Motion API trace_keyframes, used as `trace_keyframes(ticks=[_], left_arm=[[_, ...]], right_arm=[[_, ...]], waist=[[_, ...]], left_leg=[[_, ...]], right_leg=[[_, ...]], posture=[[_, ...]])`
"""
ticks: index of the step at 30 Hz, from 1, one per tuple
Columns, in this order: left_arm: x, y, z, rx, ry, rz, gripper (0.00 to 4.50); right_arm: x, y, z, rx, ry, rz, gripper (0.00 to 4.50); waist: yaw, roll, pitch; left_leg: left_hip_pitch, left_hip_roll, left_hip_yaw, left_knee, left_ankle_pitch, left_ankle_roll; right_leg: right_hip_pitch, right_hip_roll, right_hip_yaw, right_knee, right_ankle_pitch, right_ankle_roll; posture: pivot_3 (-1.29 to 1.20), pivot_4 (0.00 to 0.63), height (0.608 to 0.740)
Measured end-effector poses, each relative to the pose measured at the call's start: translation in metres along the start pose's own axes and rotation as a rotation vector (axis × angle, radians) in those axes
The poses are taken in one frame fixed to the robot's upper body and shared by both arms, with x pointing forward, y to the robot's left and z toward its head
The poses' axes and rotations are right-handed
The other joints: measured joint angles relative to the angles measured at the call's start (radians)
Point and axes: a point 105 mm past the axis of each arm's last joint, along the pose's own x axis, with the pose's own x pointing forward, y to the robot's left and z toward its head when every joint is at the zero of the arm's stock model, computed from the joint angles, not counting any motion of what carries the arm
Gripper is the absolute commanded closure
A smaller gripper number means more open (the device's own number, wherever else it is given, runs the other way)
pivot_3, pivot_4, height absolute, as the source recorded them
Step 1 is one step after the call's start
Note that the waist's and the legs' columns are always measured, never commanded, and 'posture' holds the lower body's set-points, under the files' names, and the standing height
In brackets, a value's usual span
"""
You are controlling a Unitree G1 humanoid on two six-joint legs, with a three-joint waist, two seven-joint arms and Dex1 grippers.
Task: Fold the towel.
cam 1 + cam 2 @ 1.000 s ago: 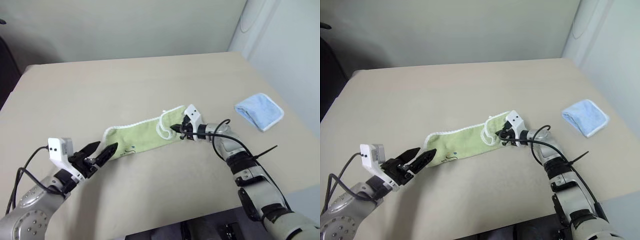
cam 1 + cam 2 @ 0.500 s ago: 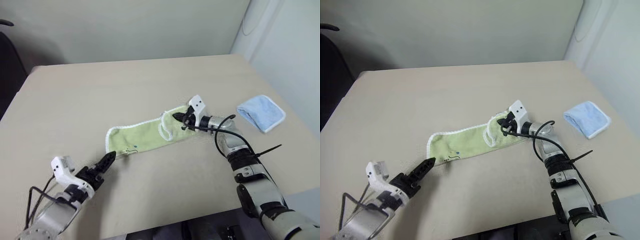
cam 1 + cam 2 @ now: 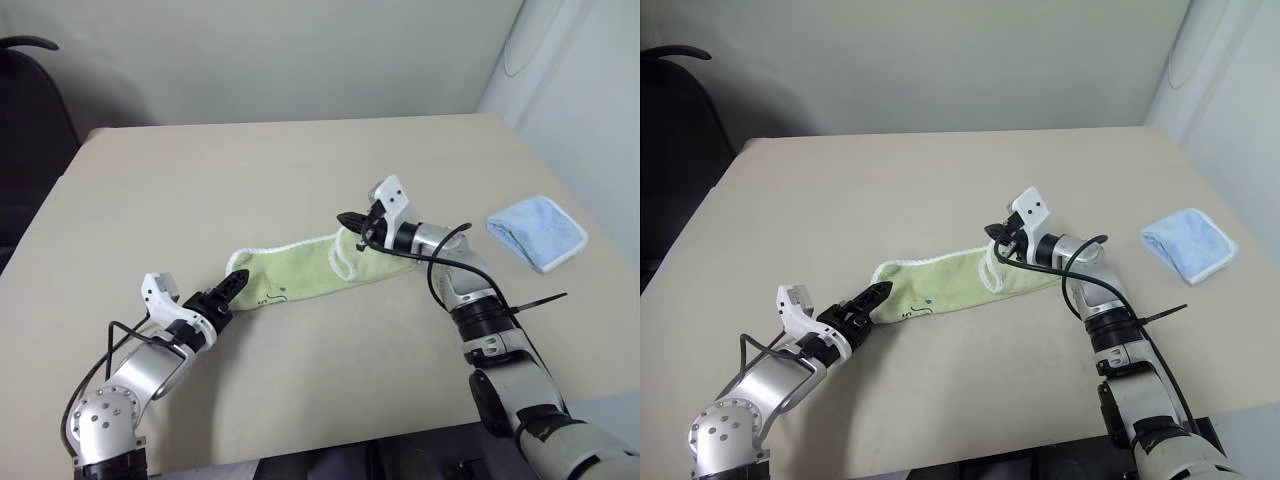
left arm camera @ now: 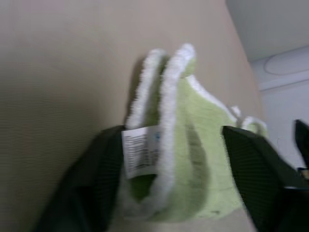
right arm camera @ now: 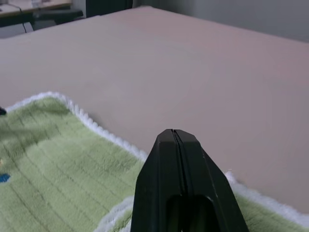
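Partly blurred in the left wrist view, the left pincer is straddling the towel's near-left end, its black fingers standing apart on either side of the white-edged fold and a white label; whether they are touching the cloth is hard to make out. Further right, the right pincer is hovering closed well above the towel's right part, its fingers pressed together. Across the middle of the bench, the green towel is lying in a long strip. Near the bench's right edge, a pale blue cloth is sitting well apart. Beyond the far-left corner, a dark chair is standing, partly cut off.
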Motion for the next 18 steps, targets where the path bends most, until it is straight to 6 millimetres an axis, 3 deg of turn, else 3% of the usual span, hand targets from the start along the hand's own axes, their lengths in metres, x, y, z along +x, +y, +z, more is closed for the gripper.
trace_keyframes(ticks=[6, 7, 11, 13, 16, 18], left_arm=[[0.002, 0.001, -0.007, 0.011, 0.028, 0.003, 4.28], [0.002, -0.001, -0.006, 0.017, 0.024, -0.007, 4.46], [0.001, -0.012, 0.002, 0.052, 0.007, -0.061, 4.46], [0.002, -0.033, 0.014, 0.103, -0.019, -0.128, 4.46], [0.004, -0.091, 0.038, 0.193, -0.081, -0.319, 4.46], [0.005, -0.126, 0.044, 0.253, -0.085, -0.421, 4.46]], right_arm=[[-0.004, -0.002, 0.012, -0.006, -0.039, -0.014, 4.50], [-0.004, -0.003, 0.012, -0.004, -0.042, -0.017, 4.50], [-0.012, -0.013, 0.016, -0.001, -0.058, -0.052, 4.50], [-0.017, -0.020, 0.018, 0.005, -0.066, -0.080, 4.50], [-0.029, -0.036, 0.019, 0.019, -0.075, -0.139, 4.50], [-0.037, -0.048, 0.016, 0.027, -0.062, -0.185, 4.50]], waist=[[-0.001, -0.002, 0.001], [-0.001, -0.002, 0.001], [-0.002, -0.004, 0.002], [-0.002, -0.006, 0.003], [-0.001, -0.007, 0.003], [-0.002, -0.007, 0.004]], left_leg=[[-0.002, 0.001, 0.001, -0.004, 0.002, -0.005], [-0.002, 0.001, 0.001, -0.005, 0.002, -0.005], [-0.002, 0.002, 0.001, -0.008, 0.003, -0.006], [-0.003, 0.003, 0.000, -0.009, 0.004, -0.007], [-0.003, 0.003, 0.001, -0.008, 0.004, -0.008], [-0.003, 0.002, 0.001, -0.008, 0.004, -0.008]], right_leg=[[-0.004, 0.000, 0.001, -0.001, 0.000, 0.000], [-0.005, 0.000, 0.001, -0.001, 0.000, 0.001], [-0.008, 0.001, 0.001, -0.001, 0.000, 0.001], [-0.008, 0.002, 0.001, -0.001, 0.000, 0.001], [-0.008, 0.002, 0.001, -0.001, 0.001, 0.002], [-0.008, 0.001, 0.002, -0.001, 0.002, 0.004]], posture=[[0.00, 0.150, 0.740], [0.00, 0.150, 0.740], [0.00, 0.150, 0.740], [0.00, 0.150, 0.740], [0.00, 0.150, 0.740], [0.00, 0.150, 0.740]])
